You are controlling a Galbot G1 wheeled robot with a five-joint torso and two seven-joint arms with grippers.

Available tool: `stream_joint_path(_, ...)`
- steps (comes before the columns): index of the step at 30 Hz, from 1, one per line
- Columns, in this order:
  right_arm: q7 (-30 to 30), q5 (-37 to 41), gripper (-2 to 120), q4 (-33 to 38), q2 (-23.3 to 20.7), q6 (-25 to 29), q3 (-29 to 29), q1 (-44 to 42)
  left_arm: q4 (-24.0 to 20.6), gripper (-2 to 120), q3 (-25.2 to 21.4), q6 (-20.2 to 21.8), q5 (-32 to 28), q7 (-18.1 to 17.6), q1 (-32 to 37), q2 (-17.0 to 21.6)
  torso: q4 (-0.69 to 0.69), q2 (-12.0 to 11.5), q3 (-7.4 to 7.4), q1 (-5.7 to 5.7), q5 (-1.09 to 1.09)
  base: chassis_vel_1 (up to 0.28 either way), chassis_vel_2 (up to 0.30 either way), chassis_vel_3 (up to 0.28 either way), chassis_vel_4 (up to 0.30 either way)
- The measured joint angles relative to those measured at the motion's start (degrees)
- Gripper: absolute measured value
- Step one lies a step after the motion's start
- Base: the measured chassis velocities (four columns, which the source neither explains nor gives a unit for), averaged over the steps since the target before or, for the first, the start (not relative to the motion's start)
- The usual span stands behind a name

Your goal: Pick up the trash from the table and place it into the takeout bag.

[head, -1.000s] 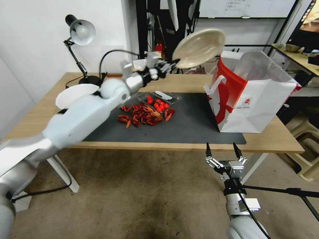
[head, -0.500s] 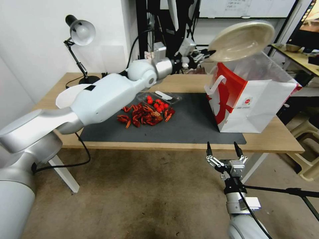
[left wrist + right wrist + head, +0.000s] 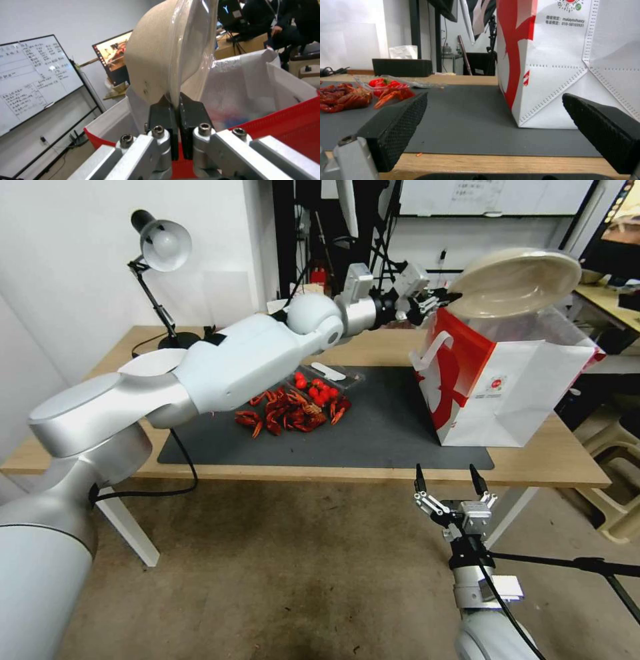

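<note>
Head view: left gripper point(image 3: 445, 301) pinching beige bowl point(image 3: 515, 281) by its rim, held tilted just above open mouth of takeout bag point(image 3: 507, 380), bag directly below; right gripper point(image 3: 447, 481) spread, idle below near table point(image 3: 547, 460) edge.

The beige round bowl point(image 3: 166, 47) is cut off by the upper picture edge in the left wrist view. The interior of the large white paper takeout bag with red sides point(image 3: 507, 380) is largely screened by that bowl in the head view; through the bag mouth point(image 3: 233, 100) in the left wrist view, blurred blue and reddish shapes are seen, and their identity cannot be determined. The bag point(image 3: 566, 62) is cropped above and at one side in the right wrist view.
</note>
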Motion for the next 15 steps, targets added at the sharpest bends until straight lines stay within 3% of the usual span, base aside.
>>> stream_joint_path(15, 0.0, 0.13, 100, -0.03, 0.28, 0.29, 0.1, -0.03, 2.57, 1, 0.96, -0.36, 1.5, 0.16, -0.13, -2.82, 0.0, 0.0, 0.0, 0.0, 0.0, 0.0, 0.0, 0.0, 0.0)
